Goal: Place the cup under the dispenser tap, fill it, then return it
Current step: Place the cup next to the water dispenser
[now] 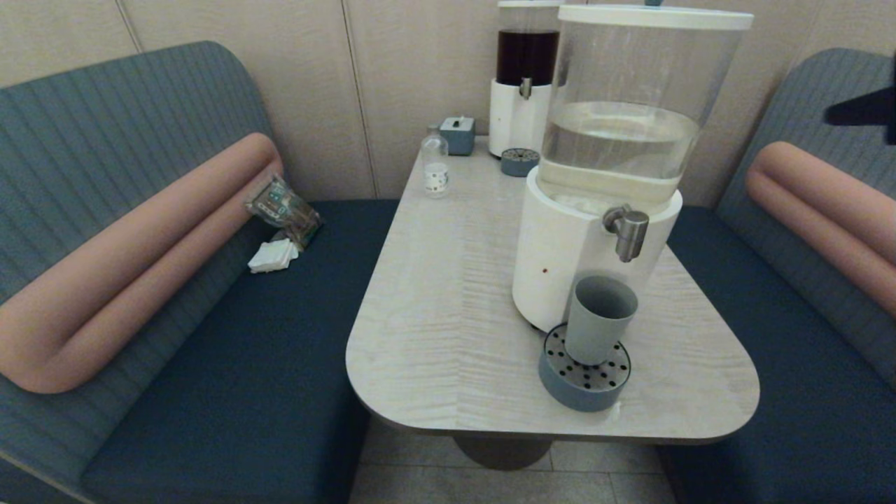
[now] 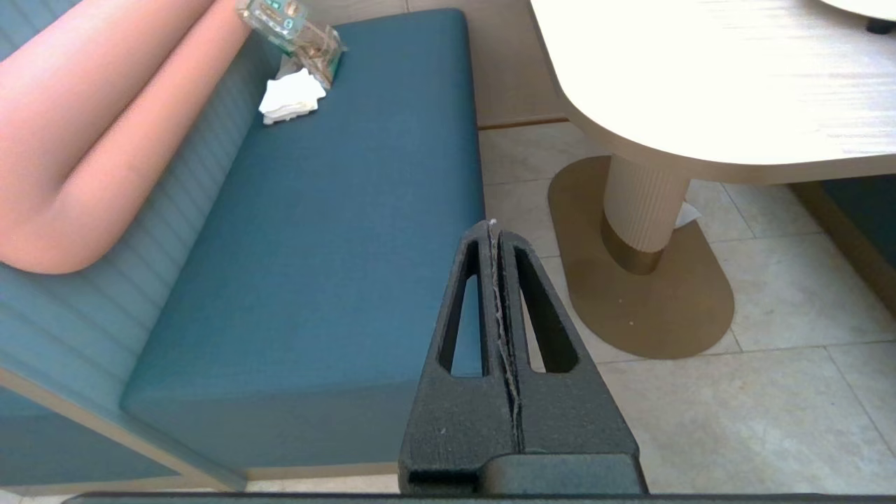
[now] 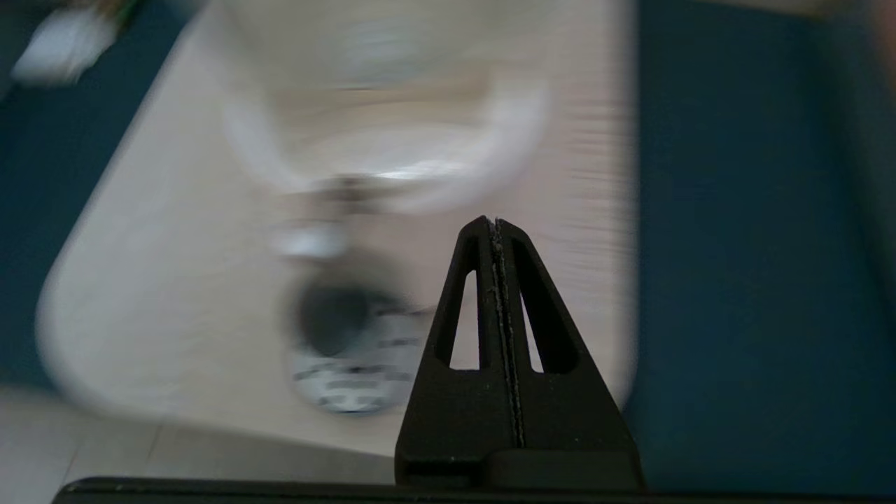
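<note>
The cup [image 1: 600,318] is seen upright on the perforated drip tray [image 1: 584,374], under the dispenser tap [image 1: 628,232] of the half-filled clear-liquid tank [image 1: 623,133]; its contents cannot be told. The left gripper [image 2: 494,225] and right gripper [image 3: 493,221] are pressed together, empty, away from it.

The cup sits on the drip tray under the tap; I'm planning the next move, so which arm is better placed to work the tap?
Probably the right. The right gripper, fingers shut, hangs above the table facing the cup and tap. The left gripper, also shut, is over the bench and floor.
</note>
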Available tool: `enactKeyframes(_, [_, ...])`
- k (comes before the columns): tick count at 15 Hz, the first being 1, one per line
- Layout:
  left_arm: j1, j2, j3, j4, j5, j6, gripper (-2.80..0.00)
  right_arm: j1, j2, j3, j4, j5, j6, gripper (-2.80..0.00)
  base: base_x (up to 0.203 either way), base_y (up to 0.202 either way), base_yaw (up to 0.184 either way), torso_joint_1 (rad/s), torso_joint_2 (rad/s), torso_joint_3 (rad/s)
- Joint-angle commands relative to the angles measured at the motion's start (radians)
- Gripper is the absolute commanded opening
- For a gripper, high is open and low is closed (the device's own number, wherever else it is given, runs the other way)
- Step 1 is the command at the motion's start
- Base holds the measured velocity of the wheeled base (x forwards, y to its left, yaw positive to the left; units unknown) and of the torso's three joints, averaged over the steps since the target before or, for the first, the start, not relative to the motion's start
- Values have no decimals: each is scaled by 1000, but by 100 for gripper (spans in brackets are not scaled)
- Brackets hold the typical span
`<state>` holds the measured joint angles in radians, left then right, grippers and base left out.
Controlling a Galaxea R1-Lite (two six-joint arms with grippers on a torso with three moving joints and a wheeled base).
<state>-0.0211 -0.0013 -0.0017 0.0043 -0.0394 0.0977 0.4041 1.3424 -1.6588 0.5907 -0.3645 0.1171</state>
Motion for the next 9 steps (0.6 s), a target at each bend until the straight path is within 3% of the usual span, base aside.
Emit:
enactKeyframes(1, [0,-2,0,0,0,1,-280,-144,-254,112,-10,41,-6,-280,0,0,0,0,0,0])
enactKeyframes(5, [0,-2,0,0,0,1,-280,-336,-566,311,-18,93,-17,-280,0,0,0,0,0,0])
enactKeyframes(9, [0,-2,0,0,-1,1,-280,-389,-854,556,-27,-22,-37,-280,0,0,0,0,0,0])
